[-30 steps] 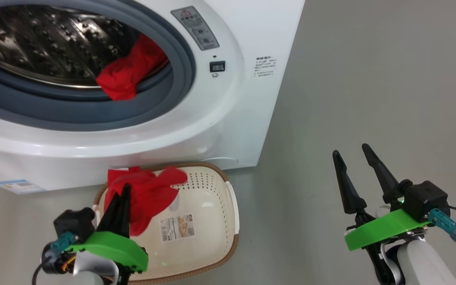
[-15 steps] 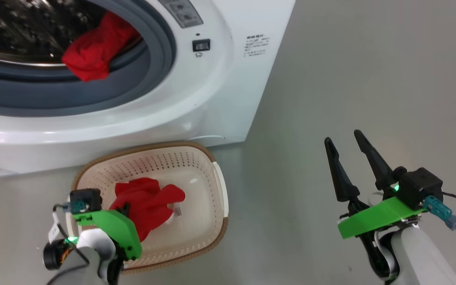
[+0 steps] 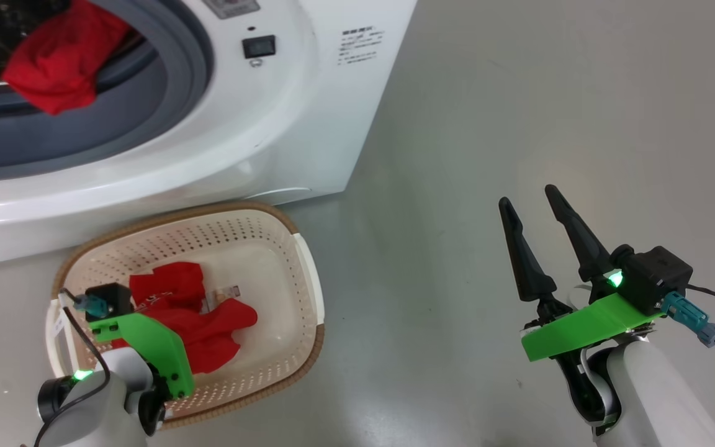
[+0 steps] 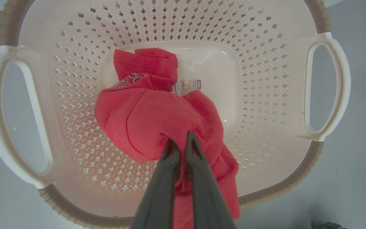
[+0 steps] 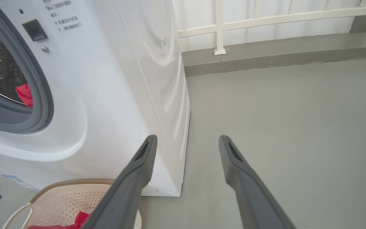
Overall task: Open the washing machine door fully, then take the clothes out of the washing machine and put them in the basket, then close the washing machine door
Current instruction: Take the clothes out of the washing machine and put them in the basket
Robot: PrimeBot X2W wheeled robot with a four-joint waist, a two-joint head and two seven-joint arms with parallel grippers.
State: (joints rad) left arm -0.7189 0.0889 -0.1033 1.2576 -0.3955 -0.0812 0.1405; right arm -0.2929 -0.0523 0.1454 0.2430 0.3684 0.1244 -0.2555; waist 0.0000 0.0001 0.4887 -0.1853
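Note:
The cream perforated basket (image 3: pixel 274 233) stands on the floor in front of the white washing machine (image 3: pixel 258 136). In the left wrist view my left gripper (image 4: pixel 181 140) points down into the basket (image 4: pixel 259 63), shut on a red garment (image 4: pixel 145 117) with printed lettering that rests on the basket's bottom (image 3: pixel 202 329). A second red garment (image 3: pixel 53 62) hangs over the grey rubber ring (image 3: pixel 84 149) at the drum mouth, also seen as clothes (image 5: pixel 25 94). My right gripper (image 3: pixel 525 195) hovers open and holds nothing, over the floor to the right (image 5: pixel 187 137). The washing machine door is out of view.
Bare grey floor (image 3: pixel 519 93) stretches right of the machine. A white railing (image 5: pixel 265 17) and a low grey kerb run along the far side. The basket's paper label (image 4: pixel 191 85) peeks out beside the garment. A cable trails from my right wrist (image 3: pixel 714 310).
The camera has turned, shifting the machine up and left. My left gripper has come down from above the basket's rim, carrying the red garment to the bottom. The right gripper stays open.

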